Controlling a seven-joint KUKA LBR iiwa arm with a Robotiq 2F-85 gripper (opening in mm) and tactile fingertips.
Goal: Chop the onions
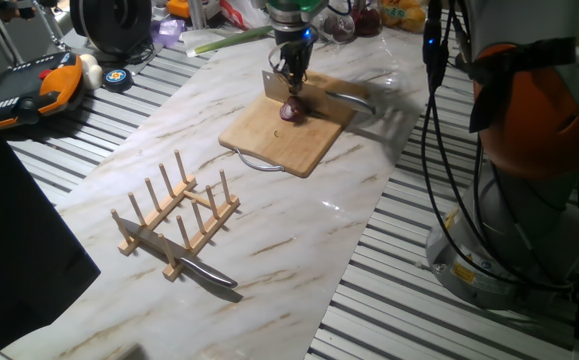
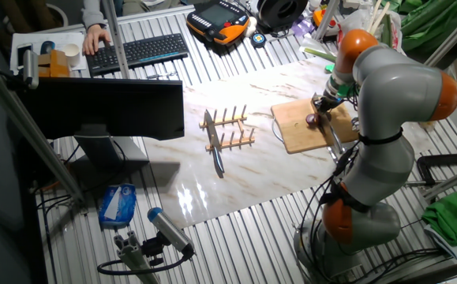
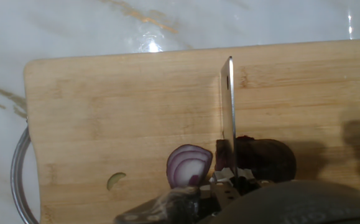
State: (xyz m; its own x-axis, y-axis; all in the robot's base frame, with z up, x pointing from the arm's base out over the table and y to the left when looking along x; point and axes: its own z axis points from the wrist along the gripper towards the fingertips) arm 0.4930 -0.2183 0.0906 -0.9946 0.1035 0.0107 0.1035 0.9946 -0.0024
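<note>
A purple-red onion point(image 1: 291, 110) lies on the wooden cutting board point(image 1: 269, 140). In the hand view a cut slice point(image 3: 189, 165) with white rings leans to the left of the blade. The darker bulk of the onion point(image 3: 267, 158) sits to the right of it. My gripper point(image 1: 291, 72) is right above the onion, shut on a small cleaver point(image 3: 228, 112). The cleaver's blade stands edge-down between the slice and the rest of the onion. From the other side, the gripper point(image 2: 324, 105) hangs over the onion point(image 2: 312, 120) on the board point(image 2: 299, 130).
A wooden peg rack point(image 1: 177, 215) stands in front of the board with a knife point(image 1: 207, 272) lying through its base. The cleaver's metal handle reaches out to the board's right edge. The arm's base point(image 1: 529, 160) stands at the right, and clutter lines the back edge.
</note>
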